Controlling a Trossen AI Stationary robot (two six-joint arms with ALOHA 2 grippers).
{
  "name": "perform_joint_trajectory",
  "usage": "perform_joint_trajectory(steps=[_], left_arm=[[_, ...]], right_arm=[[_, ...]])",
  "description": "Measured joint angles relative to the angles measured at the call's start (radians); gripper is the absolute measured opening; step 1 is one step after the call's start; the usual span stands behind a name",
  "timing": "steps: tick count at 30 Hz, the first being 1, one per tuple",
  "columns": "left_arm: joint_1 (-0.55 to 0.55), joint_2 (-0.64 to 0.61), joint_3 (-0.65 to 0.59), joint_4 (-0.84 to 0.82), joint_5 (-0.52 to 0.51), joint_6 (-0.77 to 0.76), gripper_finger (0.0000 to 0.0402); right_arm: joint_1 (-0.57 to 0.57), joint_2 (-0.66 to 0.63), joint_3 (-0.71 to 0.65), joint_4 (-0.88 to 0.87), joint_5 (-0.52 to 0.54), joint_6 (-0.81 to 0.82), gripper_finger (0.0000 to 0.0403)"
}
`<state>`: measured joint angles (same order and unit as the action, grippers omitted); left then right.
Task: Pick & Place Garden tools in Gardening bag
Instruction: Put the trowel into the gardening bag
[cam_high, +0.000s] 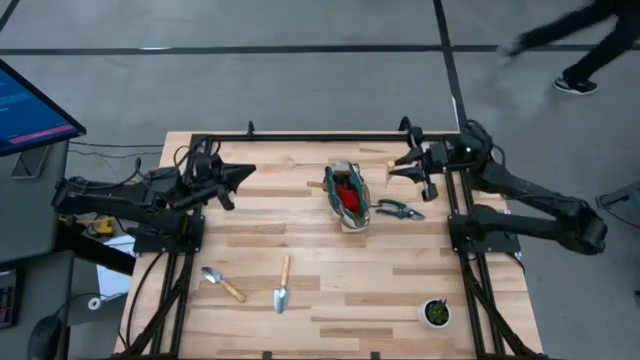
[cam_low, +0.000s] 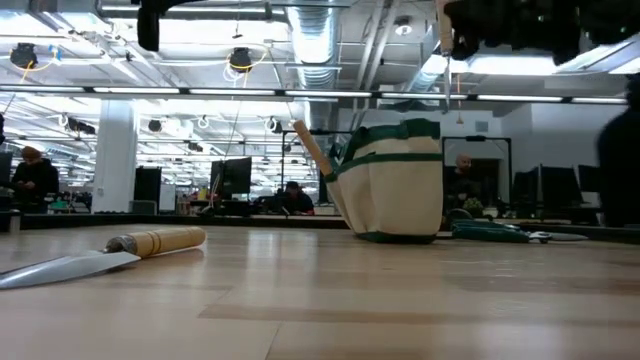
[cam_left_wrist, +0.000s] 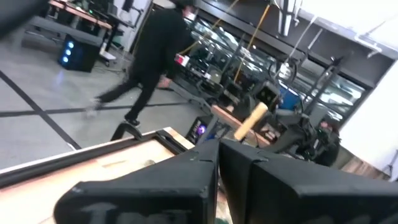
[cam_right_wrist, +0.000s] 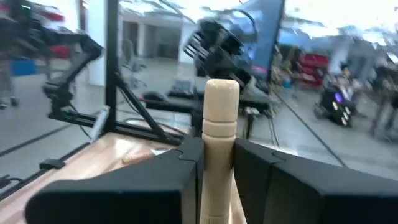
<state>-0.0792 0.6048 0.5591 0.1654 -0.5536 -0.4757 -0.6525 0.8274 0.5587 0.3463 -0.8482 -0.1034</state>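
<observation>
The beige gardening bag (cam_high: 347, 197) with green trim stands at the table's middle, toward the far edge, with a red item (cam_high: 347, 190) inside and a wooden handle (cam_low: 314, 150) sticking out. My right gripper (cam_high: 403, 166) hovers to the right of the bag, shut on a wooden-handled tool (cam_right_wrist: 221, 124). Dark-handled shears (cam_high: 398, 210) lie on the table right of the bag. Two trowels (cam_high: 222, 283) (cam_high: 283, 286) lie near the front edge. My left gripper (cam_high: 240, 176) is shut and empty at the far left. My right gripper pinches the tool's light wooden handle (cam_right_wrist: 219, 155) between its two fingers. The handle's rounded free end (cam_right_wrist: 222, 90) sticks out past the fingertips. The tool is lifted clear of the table. Its metal head hangs below the gripper.
A small white pot with a green plant (cam_high: 436, 312) stands at the front right corner. A monitor (cam_high: 30, 110) stands off the table's left side. A person (cam_high: 590, 45) walks on the floor beyond the far right. There is bare wood between the bag and the front trowels.
</observation>
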Motion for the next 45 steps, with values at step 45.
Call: perform_joint_trajectory(steps=[45], left_arm=[[0.000, 0.000, 0.000, 0.035, -0.111, -0.001, 0.0002]], right_arm=[[-0.036, 0.765, -0.083, 0.708, -0.289, -0.011, 0.0051]])
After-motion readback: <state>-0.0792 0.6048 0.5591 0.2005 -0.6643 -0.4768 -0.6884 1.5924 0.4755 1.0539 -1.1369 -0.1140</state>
